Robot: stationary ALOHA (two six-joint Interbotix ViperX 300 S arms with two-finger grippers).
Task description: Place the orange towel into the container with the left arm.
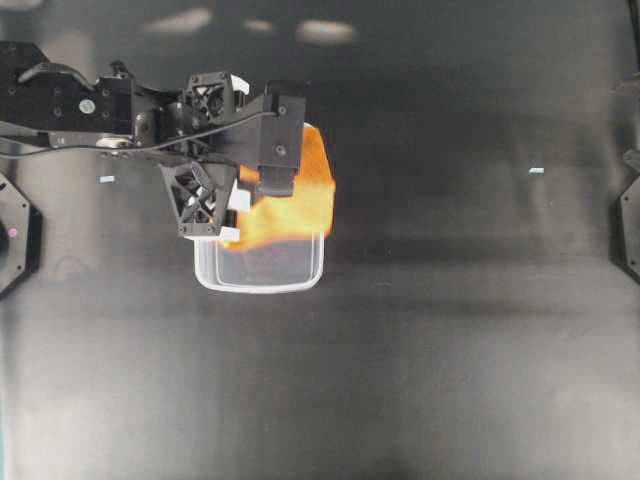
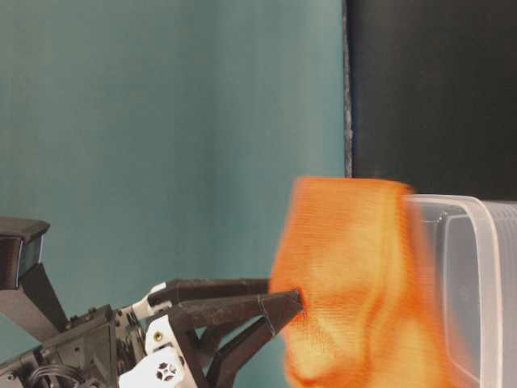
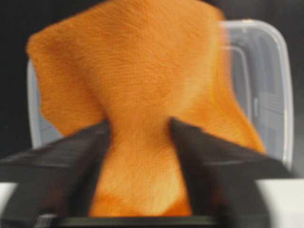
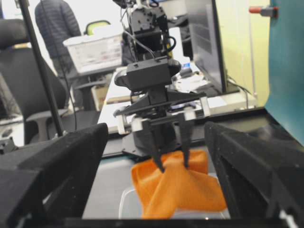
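The orange towel (image 1: pixel 300 210) hangs blurred over the far rim of the clear container (image 1: pixel 258 289), part of it draped down inside. My left gripper (image 1: pixel 262 185) points down above the tub. In the left wrist view its jaws (image 3: pixel 140 126) are closed, with a neck of towel (image 3: pixel 137 71) pinched between them and the container (image 3: pixel 280 71) below. In the right wrist view the left gripper (image 4: pixel 172 166) has its fingers closed on the bunched top of the towel (image 4: pixel 180 190). My right gripper (image 4: pixel 156 130) is open and holds nothing. It stays well back from the container (image 4: pixel 124 202).
The black tabletop spreads all round the tub. Two small white marks (image 1: pixel 536 171) lie on it, one at left and one at right. A teal backdrop (image 2: pixel 161 121) stands behind the left gripper (image 2: pixel 299 303), towel (image 2: pixel 355 275) and container (image 2: pixel 485 267).
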